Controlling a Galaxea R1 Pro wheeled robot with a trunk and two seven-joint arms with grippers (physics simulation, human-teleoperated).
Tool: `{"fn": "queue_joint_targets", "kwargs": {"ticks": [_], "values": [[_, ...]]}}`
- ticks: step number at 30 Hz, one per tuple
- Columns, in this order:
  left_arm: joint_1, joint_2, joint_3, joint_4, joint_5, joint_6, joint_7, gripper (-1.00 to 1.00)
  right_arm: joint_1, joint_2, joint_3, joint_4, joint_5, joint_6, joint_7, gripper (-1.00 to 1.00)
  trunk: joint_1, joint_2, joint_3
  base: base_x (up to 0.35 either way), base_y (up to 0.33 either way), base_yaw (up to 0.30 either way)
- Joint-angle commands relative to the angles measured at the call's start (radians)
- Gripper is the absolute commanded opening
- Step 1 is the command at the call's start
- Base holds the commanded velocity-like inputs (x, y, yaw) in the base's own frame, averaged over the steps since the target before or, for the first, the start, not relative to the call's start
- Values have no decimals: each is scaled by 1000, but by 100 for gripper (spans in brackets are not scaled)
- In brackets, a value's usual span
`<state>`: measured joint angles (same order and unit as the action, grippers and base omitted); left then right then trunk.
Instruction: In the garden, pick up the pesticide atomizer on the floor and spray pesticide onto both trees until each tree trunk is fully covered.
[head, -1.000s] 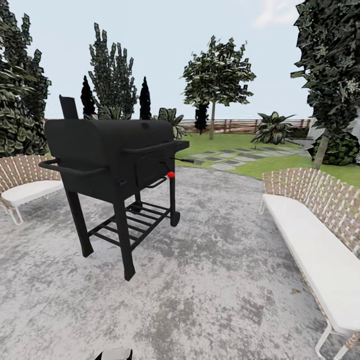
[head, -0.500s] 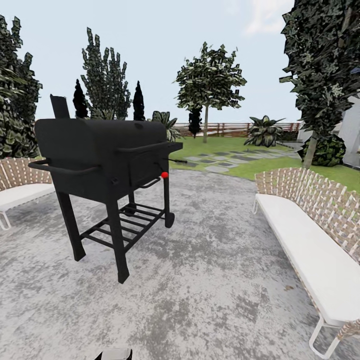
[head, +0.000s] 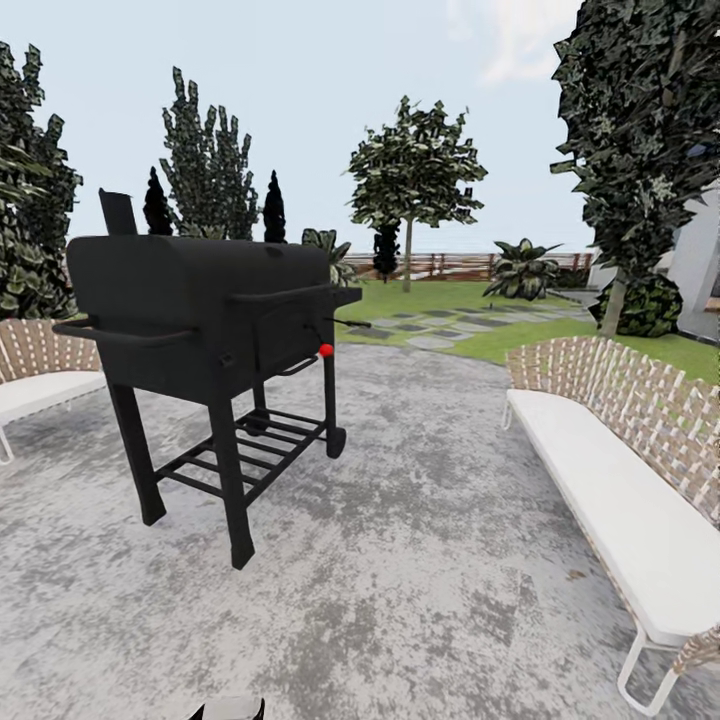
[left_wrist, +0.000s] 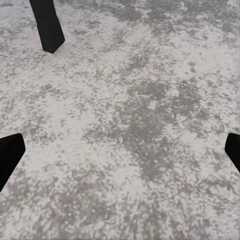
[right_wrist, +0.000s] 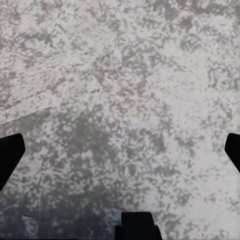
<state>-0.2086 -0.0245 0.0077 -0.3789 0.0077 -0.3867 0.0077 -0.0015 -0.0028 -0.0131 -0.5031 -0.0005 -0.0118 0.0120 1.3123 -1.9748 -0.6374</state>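
The pesticide atomizer is out of view. Beyond a grey paved patio lies the garden lawn (head: 440, 296) with a brown slat fence (head: 462, 265) behind it. One tree (head: 414, 165) with a thin bare trunk (head: 407, 258) stands far off at the middle. A second, bigger tree (head: 640, 140) rises at the right, its trunk (head: 611, 306) leaning by a dark bush. My left gripper (left_wrist: 120, 160) is open over mottled paving, its fingertips (left_wrist: 9, 155) far apart. My right gripper (right_wrist: 120, 160) is open too, above the same paving.
A black barbecue grill (head: 200, 300) on legs stands close at the left; one leg (left_wrist: 47, 25) shows in the left wrist view. A long white bench (head: 620, 490) lines the right side, another bench (head: 40, 375) the left. Stepping stones (head: 450, 325) lead onto the grass.
The whole head view has slid left, so the camera has moved. The grill and benches sit further left in the picture and the right tree fills more of it.
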Motion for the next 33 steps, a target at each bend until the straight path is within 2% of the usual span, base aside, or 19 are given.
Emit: {"fn": "queue_joint_targets", "kwargs": {"ticks": [1,17,33], "values": [[0,0,0,0,0,0,0,100,0,0,0,0,0,0,0,100,4,-7,-2,0,0,-32],[0,0,0,0,0,-1,0,100,0,0,-1,2,2,0,-1,100,65,-119,-46,0,0,-6],[0,0,0,0,0,0,0,100,0,0,-2,2,2,0,-1,100,127,-231,-80,0,0,-204]]}}
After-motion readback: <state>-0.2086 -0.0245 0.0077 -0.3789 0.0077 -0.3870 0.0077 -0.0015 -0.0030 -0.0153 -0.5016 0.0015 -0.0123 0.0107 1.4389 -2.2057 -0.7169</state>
